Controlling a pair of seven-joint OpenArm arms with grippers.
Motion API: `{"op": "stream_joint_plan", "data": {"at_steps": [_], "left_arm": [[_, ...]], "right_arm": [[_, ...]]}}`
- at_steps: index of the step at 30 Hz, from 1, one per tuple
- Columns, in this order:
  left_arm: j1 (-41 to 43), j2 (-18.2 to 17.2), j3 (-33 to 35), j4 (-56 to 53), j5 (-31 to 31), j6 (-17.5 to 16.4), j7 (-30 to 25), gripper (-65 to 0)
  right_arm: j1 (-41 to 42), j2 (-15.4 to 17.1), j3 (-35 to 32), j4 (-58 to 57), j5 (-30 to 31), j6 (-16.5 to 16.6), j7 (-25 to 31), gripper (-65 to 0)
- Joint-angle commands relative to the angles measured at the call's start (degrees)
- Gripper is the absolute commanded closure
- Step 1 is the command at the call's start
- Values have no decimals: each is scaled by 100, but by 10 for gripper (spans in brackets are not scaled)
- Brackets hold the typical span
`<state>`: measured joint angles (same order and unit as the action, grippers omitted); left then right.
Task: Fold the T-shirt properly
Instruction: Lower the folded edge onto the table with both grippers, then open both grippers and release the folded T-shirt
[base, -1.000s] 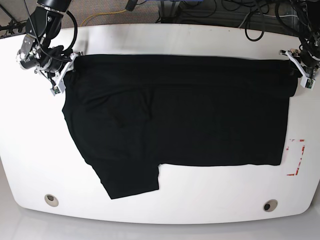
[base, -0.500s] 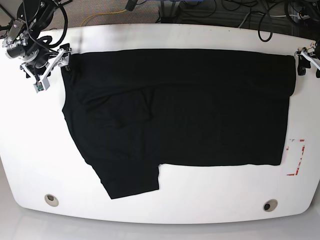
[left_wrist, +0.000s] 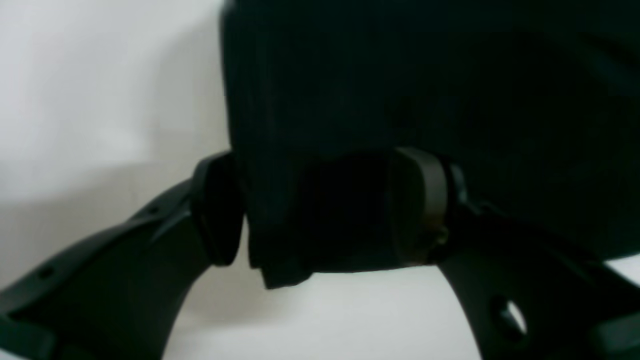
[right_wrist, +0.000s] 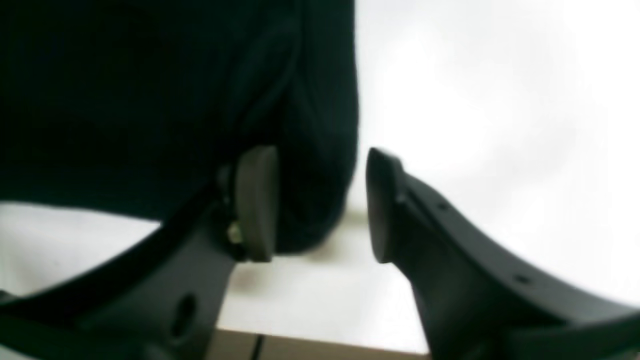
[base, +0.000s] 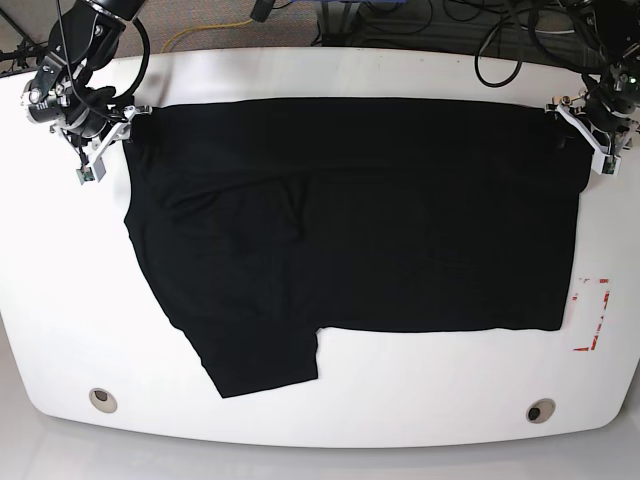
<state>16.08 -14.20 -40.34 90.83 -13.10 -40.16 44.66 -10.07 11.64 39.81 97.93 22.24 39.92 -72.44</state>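
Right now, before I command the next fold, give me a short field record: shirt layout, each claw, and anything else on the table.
garment: black T-shirt, laid out with its far side folded over, no print showing
sleeve: one sleeve sticks out toward the near edge
left claw: open, pads straddling the shirt's far corner, cloth between them
right claw: open, shirt corner between the pads, not pinched
surface: white table
other: red-and-white marker just off the shirt's near corner on the left claw's side
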Motion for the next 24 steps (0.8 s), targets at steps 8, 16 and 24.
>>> {"op": "stream_joint_plan", "data": {"at_steps": [8,16,24], "left_arm": [[-38,-229,-94,-428,506,16,-110,-397],[428,-299,-199,-401,488,16,-110,-397],[586,-299,-551,-401,480,16,-102,-397]], "right_arm": [[0,89,50,-356,49,8,23,-24],[-448,106,58,225,49,8,-4,-5],[-826,62,58,902,49,8,-13,-11]]}}
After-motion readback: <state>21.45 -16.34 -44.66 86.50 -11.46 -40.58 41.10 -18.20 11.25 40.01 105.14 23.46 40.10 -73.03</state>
